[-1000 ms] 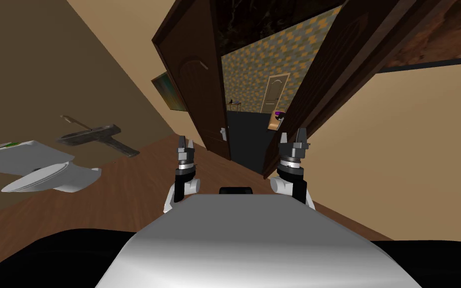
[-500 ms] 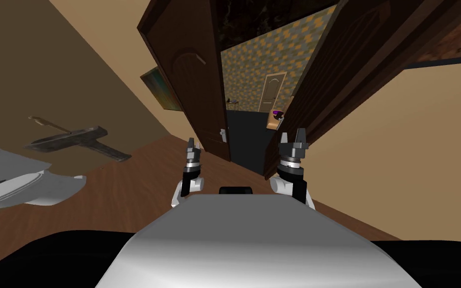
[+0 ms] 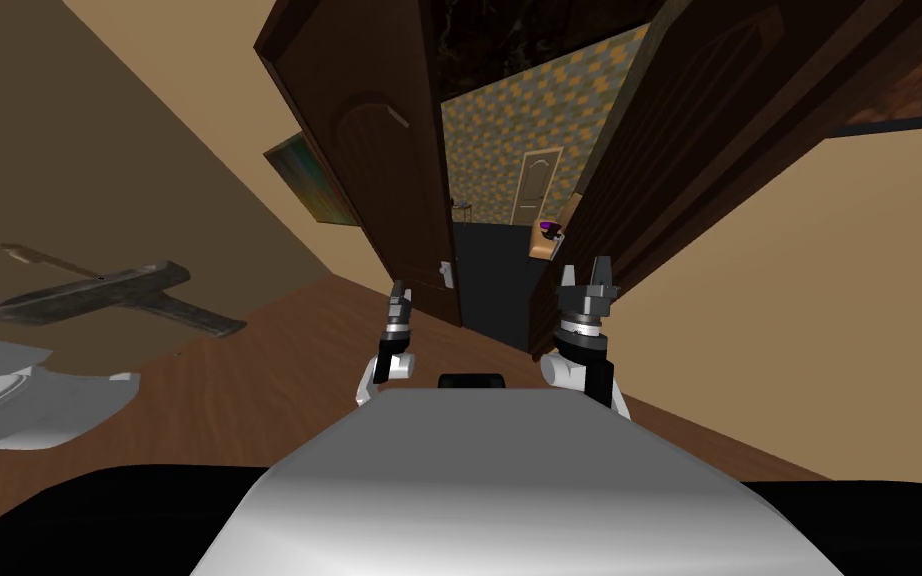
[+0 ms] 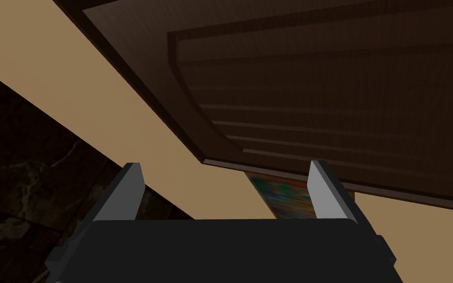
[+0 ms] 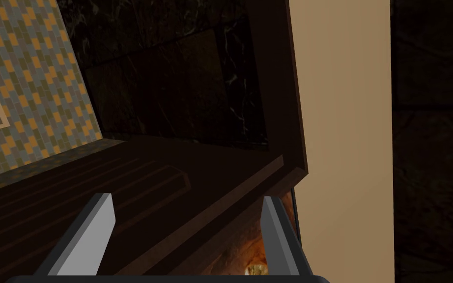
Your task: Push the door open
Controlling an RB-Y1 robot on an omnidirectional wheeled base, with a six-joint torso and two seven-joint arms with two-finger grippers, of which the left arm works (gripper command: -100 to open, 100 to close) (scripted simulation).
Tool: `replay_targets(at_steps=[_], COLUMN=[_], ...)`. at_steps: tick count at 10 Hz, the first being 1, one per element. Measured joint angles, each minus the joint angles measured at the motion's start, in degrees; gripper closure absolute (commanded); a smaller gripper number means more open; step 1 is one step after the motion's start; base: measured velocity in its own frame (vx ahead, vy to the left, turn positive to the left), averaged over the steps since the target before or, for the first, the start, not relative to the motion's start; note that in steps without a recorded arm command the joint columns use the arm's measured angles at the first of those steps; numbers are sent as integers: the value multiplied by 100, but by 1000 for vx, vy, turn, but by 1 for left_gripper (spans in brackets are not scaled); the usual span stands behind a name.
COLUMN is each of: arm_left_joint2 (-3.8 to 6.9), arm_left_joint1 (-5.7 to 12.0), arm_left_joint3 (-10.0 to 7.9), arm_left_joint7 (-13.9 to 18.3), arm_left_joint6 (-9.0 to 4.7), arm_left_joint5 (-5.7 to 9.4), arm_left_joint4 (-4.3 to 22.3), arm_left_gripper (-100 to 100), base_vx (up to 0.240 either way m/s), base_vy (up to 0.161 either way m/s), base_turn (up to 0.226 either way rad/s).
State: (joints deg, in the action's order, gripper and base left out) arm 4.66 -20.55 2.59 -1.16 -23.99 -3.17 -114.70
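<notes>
The dark brown door [image 3: 369, 190] stands ajar ahead and to the left, with a patterned wall [image 3: 509, 120] visible through the gap. The left gripper [image 3: 398, 292] is raised near the door's lower part, just below its handle [image 3: 445, 268] — fingers spread, holding nothing. The right gripper [image 3: 586, 268] is also released, by the doorway's right side.

The door [image 3: 369, 190] looks like dark brown wood, matt, its panel cut with shallow, smooth grooves. The floor [image 3: 249, 380] is warm brown wood with visible grain. The wall [image 3: 849, 320] is plain tan and matt. The far wall [image 3: 509, 130] carries a small tiled pattern. My left tool [image 4: 225, 169] has smooth light grey fingers [image 4: 131, 189] on a dull black body.
</notes>
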Motion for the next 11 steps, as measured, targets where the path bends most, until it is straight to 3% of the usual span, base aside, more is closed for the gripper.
replay_targets(at_steps=[2, 6, 8, 10, 11], arm_left_joint2=[35, 98, 80, 125, 90], arm_left_joint1=[149, 510, 636, 757, 776], arm_left_joint3=[96, 293, 427, 530, 613], arm_left_joint7=[70, 208, 252, 328, 335], arm_left_joint6=[21, 276, 284, 373, 447], arm_left_joint5=[30, 89, 97, 130, 121], arm_left_joint4=[374, 989, 1374, 1641, 1714], arm_left_gripper=[-100, -100, -100, -100, -100], base_vx=[98, 74, 84, 86, 46], base_vy=[99, 108, 105, 114, 72], base_turn=[-94, -102, -105, -95, -29])
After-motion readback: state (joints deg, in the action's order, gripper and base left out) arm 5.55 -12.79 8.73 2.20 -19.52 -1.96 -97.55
